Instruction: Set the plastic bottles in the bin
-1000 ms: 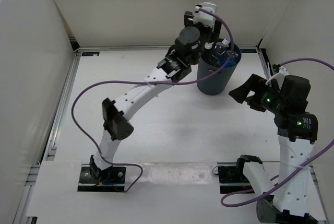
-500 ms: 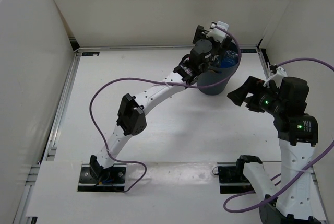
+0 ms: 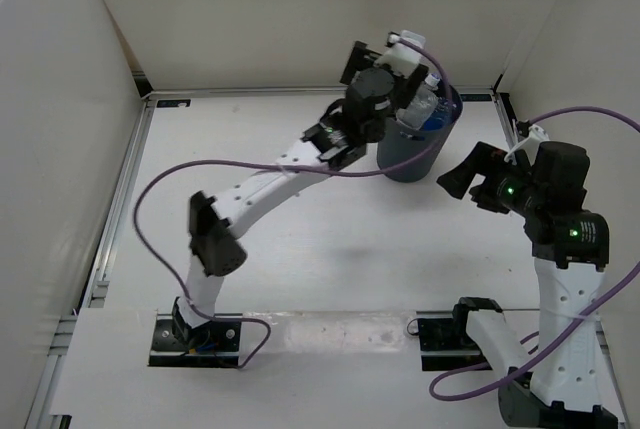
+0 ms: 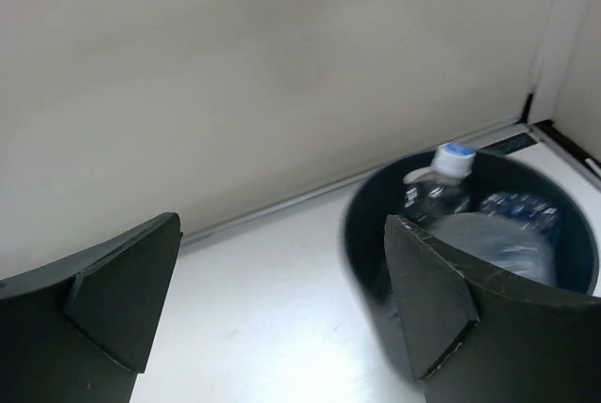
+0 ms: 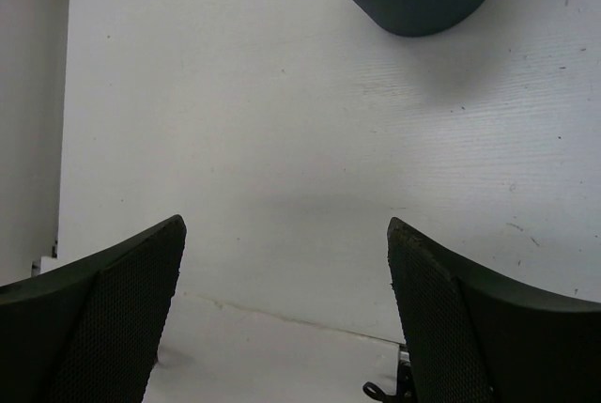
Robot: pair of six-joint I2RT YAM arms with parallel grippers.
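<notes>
1. At the far left, a purple cable [image 3: 143, 211] loops out over the white bench [image 3: 300, 259] from the left arm [image 3: 262, 193]. That arm stretches from its base at the near edge towards the far right corner.
2. The left gripper [image 4: 282, 230] hangs at the end of that arm, by the left side of the bin's rim. Its jaws are spread wide with nothing between them; bare bench and the back wall show through the gap. In the wrist view its right finger overlaps the bin's near wall, and I cannot tell whether it touches.
3. The bin [image 3: 412, 159], dark grey and tapered, stands on the bench close to the far right corner.
4. Two of the plastic bottles are plainly inside it. A clear bottle [image 4: 434, 198] leans at a slant, its pale cap poking just above the rim. A blue-tinted bottle [image 4: 522, 213] sits to its right, touching it and lower down. I cannot make out a third from here.
5. To the right of the bin, the right gripper [image 5: 285, 226] is held off the bench, pointing towards the bin but well clear of it. Its jaws are also spread apart and empty.
6. The right arm [image 3: 562, 284] rises upright from its base at the near right.
</notes>
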